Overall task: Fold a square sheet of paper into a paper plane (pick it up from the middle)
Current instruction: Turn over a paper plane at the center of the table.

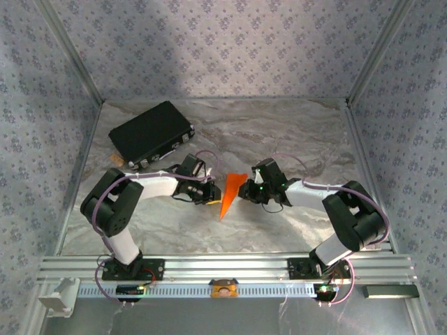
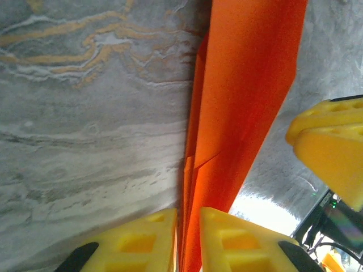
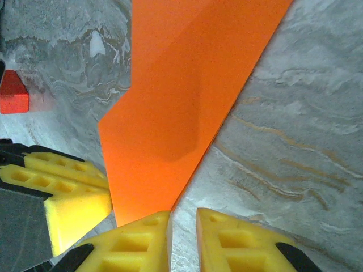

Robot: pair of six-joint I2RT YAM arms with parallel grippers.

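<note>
At 9 o'clock of the plane (image 1: pixel 229 195), the left gripper (image 2: pixel 187 211) has the fold in its narrow slit (pressing or not, I cannot tell). The plane sits between both, nose toward 7 o'clock; at 3 o'clock the right gripper (image 3: pixel 184 212) is slightly parted, empty. Better to widen both before retreating sideways.

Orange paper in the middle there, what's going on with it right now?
Both arms meet mid-table at the paper plane, a narrow folded orange dart. Its edge runs into the slim gap between the fingers of the left hand; whether they pinch it is unclear. The right hand is slightly open at the paper's end, with the table showing between its fingers. A black case sits back left.
</note>
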